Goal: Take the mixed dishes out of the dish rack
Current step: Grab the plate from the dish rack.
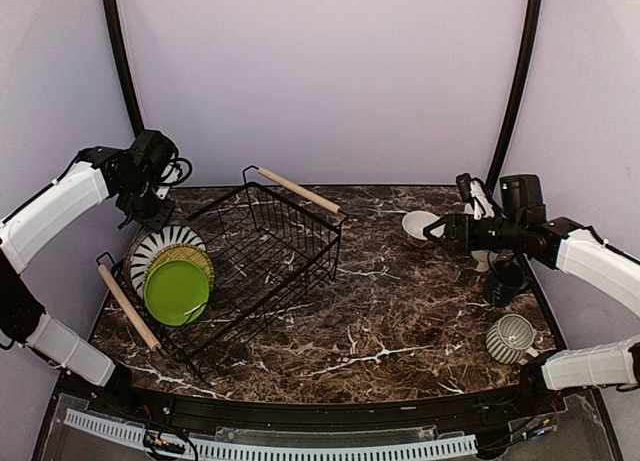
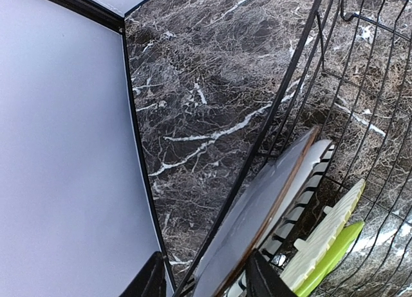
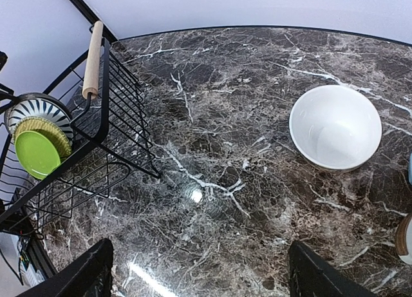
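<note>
Four plates stand on edge at the near-left end of the dish rack [image 1: 300, 243], a brown-rimmed white plate at the back behind the black-and-white radial-striped plate [image 2: 257, 207], olive-yellow plate [image 2: 325, 236] and lime green plate [image 2: 335, 258]. Its upper rim is thus the free edge. The left gripper [image 2: 206, 261] straddles the brown-rimmed plate's rim from above, half-closed, with a gap on one side and not yet clamped; a rack wire seems to lie between its fingers and might snag. The right gripper [image 3: 199, 249] hangs released and empty over the surface [image 3: 212, 116] near the cream bowl [image 3: 335, 126], which sits outside the rack.
</note>
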You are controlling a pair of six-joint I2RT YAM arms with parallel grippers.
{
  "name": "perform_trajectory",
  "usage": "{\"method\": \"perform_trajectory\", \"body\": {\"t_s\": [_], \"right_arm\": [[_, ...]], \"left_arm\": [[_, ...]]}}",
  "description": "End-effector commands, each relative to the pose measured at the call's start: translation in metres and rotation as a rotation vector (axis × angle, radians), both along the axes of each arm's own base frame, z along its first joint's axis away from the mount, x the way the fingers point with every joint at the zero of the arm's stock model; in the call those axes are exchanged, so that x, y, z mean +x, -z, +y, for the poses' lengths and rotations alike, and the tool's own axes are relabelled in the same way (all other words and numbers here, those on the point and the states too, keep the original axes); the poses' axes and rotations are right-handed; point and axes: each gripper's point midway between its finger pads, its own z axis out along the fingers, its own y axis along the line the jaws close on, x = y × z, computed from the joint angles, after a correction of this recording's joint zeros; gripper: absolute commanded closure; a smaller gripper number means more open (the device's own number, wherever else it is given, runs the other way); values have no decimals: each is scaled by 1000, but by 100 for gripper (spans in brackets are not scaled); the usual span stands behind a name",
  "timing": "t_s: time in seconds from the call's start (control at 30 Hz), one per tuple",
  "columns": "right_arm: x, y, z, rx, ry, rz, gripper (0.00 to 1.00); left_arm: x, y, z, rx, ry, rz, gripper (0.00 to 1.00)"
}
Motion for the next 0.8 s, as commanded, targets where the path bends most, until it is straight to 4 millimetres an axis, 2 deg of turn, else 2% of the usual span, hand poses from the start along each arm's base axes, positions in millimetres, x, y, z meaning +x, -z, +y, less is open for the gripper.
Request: {"method": "perform_trajectory", "body": {"t_s": [0.0, 0.23, 0.33, 0.47, 0.77], "right_arm": [[2, -7, 4, 15, -23, -43, 10], [5, -5, 9, 35, -32, -30, 10], [5, -8, 9, 38, -33, -40, 10], [6, -13, 9, 34, -33, -47, 10], [9, -21, 10, 44, -35, -58, 10]], "left_arm": [[2, -14, 5, 14, 5, -27, 58], [4, -13, 6, 52, 45, -8, 64], [5, -8, 6, 67, 54, 7, 72], [8, -3, 2, 71, 90, 15, 78], [2, 22, -7, 36, 133, 129, 75]]}}
